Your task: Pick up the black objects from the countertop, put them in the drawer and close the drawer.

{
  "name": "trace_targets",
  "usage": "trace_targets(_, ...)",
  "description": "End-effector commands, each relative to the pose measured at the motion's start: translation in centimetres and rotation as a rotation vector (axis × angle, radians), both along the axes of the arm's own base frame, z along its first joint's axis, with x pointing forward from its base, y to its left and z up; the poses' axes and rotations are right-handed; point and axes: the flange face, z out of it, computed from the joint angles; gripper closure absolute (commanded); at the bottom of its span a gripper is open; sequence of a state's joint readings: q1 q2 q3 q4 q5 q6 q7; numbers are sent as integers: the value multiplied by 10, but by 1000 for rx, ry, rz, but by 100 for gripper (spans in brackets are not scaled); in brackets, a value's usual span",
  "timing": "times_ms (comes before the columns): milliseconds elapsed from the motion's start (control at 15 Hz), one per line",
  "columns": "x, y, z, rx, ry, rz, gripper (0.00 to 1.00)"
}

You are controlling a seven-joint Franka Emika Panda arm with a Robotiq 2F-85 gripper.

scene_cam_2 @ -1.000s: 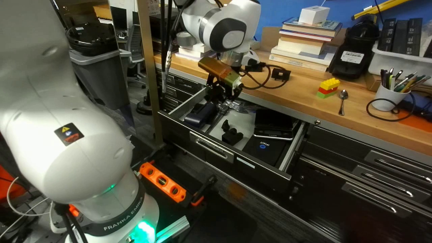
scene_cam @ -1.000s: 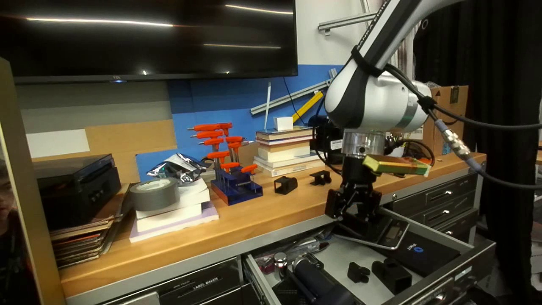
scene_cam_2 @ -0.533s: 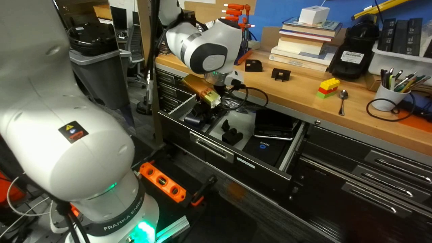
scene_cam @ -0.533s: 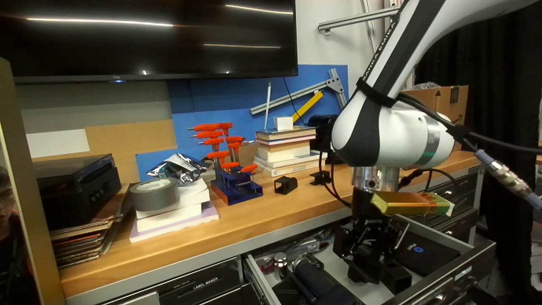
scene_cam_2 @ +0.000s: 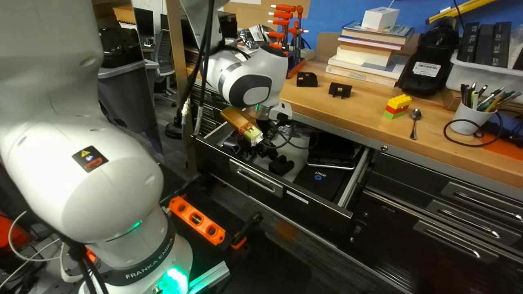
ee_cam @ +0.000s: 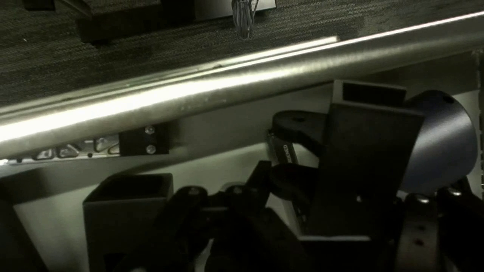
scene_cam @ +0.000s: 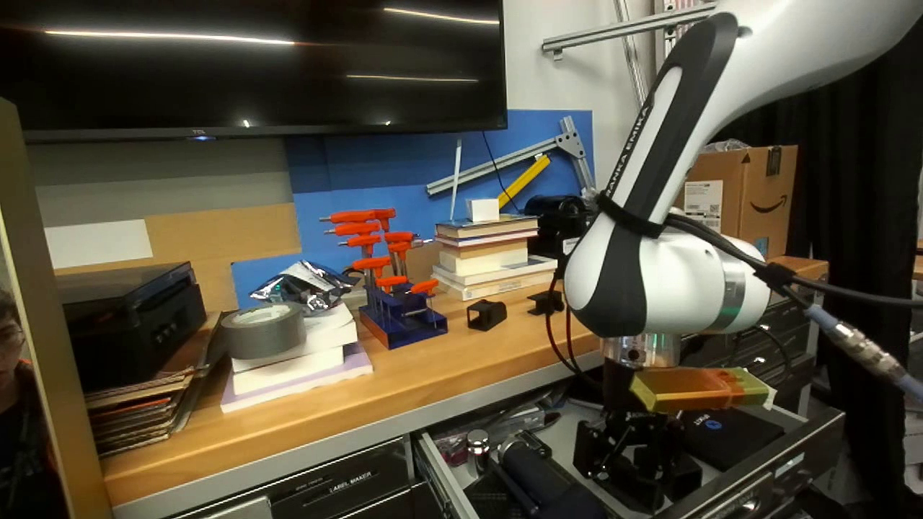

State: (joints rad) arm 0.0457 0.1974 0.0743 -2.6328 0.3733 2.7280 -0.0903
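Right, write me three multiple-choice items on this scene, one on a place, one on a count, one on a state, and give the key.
1. Where is the spoon?
A. In the drawer
B. On the countertop
C. On top of the toy bricks

2. How many small black objects stand between the rack of red-orange tools and the toy bricks?
A. One
B. Four
C. Two

3. The drawer meant for those objects stands:
A. Pulled open
B. Fully shut
C. Loose on its side

1 B: it lies on the wood beside the bricks in an exterior view.
2 C: an exterior view shows two there, apart.
3 A: its contents show in both exterior views.
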Motion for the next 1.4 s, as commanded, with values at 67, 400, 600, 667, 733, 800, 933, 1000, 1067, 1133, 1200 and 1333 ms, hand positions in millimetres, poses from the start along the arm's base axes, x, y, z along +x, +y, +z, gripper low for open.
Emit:
trace_targets(67, 13, 1, -18, -16, 0, -8, 76)
trace_targets(400, 26, 0, -27, -20, -4, 0, 76)
trace_targets(600, 30, -1, -27, -32, -2, -5, 37)
trace_targets(667, 30, -1, -25, -40, -5, -9, 31)
trace_targets(733, 30, -2, -22, -45, -6, -12, 23)
trace_targets(800, 29, -2, -18, -53, -4, -16, 16)
trace_targets(933, 27, -2, -5, -74, -7, -21, 1)
trace_targets(1000, 27, -3, 1, -87, -11, -22, 0)
trace_targets(1067, 28, -4, 16, -98, -25, -17, 0)
trace_targets(1133, 29, -5, 25, -108, -33, -15, 0)
trace_targets(1200, 29, -6, 41, -119, -50, -9, 0)
trace_targets(1333, 33, -10, 73, -151, -78, 5, 0)
